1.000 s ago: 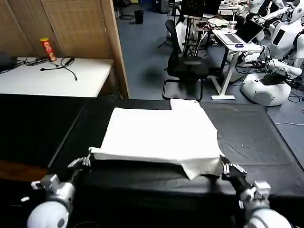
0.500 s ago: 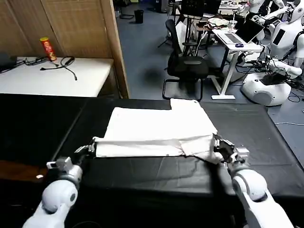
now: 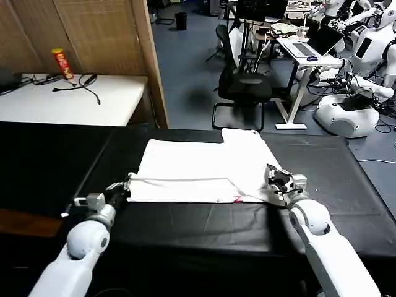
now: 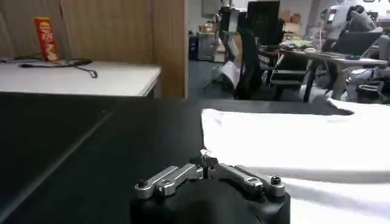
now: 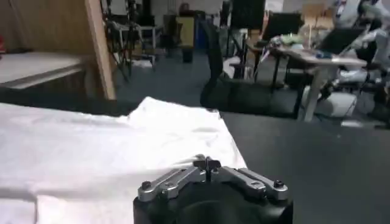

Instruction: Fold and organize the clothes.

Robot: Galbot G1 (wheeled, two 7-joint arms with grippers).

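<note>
The white T-shirt (image 3: 204, 166) lies flat near the middle of the black worktop (image 3: 334, 179), its near hem doubled over onto the body so that a folded band runs across the front edge, with a small red tag (image 3: 237, 199) showing on that band. A short sleeve pokes out at the far right corner of the cloth, toward the room. In the left wrist view the shirt (image 4: 286, 143) spreads pale across the dark cloth, and in the right wrist view it (image 5: 103, 158) covers the surface ahead of the camera. The left end effector (image 3: 123, 187) sits at the near left corner of the fold, its fingers clenched together on the shirt's edge; the left wrist view shows it (image 4: 205, 159) with the finger links drawn in to a point right at the cloth. The right end effector (image 3: 276, 181) is at the near right corner of the fold, likewise clenched on the fabric, and the right wrist view shows it (image 5: 207, 162) closed over the white cloth. Beyond the worktop, to the left, a white table (image 3: 111, 102) carries black cables (image 3: 83, 83) and a red can (image 3: 62, 64) beside a wooden partition (image 3: 99, 37). A black office chair (image 3: 241, 83) stands on the blue floor behind.
</note>
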